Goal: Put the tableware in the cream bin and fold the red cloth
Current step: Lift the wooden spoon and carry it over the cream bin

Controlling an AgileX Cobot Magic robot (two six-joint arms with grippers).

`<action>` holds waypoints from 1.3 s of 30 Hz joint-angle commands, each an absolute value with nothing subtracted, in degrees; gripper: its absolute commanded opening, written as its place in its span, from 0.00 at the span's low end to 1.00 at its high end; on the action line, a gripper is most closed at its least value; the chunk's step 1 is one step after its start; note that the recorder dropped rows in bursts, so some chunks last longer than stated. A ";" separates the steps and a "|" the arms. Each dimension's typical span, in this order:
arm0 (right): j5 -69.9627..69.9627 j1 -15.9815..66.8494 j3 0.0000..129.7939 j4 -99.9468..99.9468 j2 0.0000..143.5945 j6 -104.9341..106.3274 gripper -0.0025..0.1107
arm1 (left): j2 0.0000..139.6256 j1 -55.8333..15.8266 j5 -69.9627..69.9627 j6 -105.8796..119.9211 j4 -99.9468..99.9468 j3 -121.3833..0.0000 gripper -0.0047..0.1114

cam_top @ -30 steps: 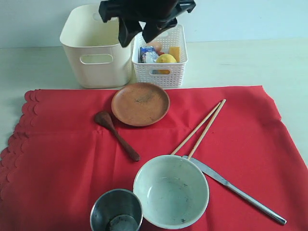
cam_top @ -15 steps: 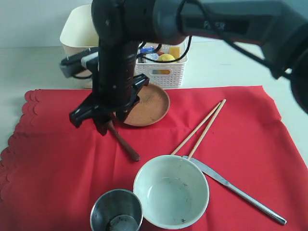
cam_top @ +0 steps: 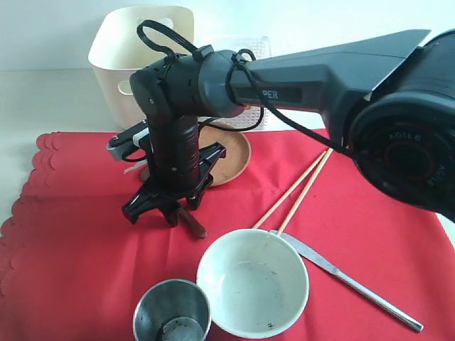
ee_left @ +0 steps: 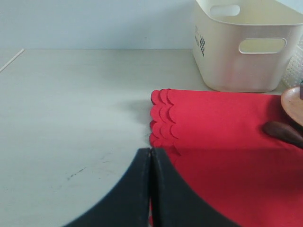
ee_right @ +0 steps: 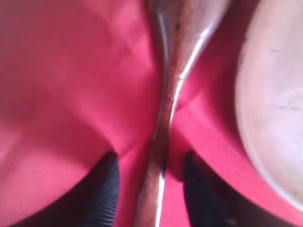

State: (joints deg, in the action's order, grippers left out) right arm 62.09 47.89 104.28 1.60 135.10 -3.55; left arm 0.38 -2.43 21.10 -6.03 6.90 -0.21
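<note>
over the red cloth (cam_top: pixel 71 213), near its middle, the right pincer (cam_top: pixel 167 211) points down at the dark wooden spoon (cam_top: pixel 193 226). its arm reaches across from the right side of the exterior view. the right wrist view shows the two black fingers (ee_right: pixel 106 189) apart, one on each side of the spoon's thin handle (ee_right: pixel 163 118). a strip of red shows between each finger and the wood, so the handle is straddled but not clamped. the fingertips are low, at or just above the fabric; i cannot tell if they touch it. the brown plate (cam_top: pixel 233 153) lies just beside the spoon, partly hidden behind the arm.

the left pincer (ee_left: pixel 150 189) is pressed together with nothing between its fingers. it hangs over the pale counter (ee_left: pixel 71 118) at the cloth's scalloped edge (ee_left: pixel 163 118).

the cloth lies spread flat on the counter. the rest of the tableware rests on it:
- the chopsticks (cam_top: pixel 298 186) lie slanted right of the plate, their lower ends at the bowl's rim
- the pale green bowl (cam_top: pixel 213 284) sits upright at the front
- the steel cup (cam_top: pixel 153 298) stands just beside the bowl, on its left
- the knife (cam_top: pixel 348 280) runs from the bowl's right side toward the front right corner

the cream bin (cam_top: pixel 114 50) stands on the counter behind the cloth. a white basket (cam_top: pixel 259 50) is beside it, mostly hidden by the arm.
</note>
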 commanded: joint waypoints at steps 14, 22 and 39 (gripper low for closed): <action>55.14 47.99 107.42 -0.82 119.43 -4.51 0.02 | 0.00 -2.26 20.82 -6.28 6.90 0.00 0.04; 43.69 45.28 121.86 -0.77 120.09 -6.07 0.02 | 0.00 -2.26 20.82 -6.28 6.90 0.00 0.04; 14.81 39.88 128.99 -3.74 137.82 -13.16 0.02 | 0.00 -2.26 20.82 -6.28 6.90 0.00 0.04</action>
State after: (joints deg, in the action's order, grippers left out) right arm 19.24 40.27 128.30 -2.66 136.18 -13.02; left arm 0.38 -2.43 21.10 -6.03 6.90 -0.21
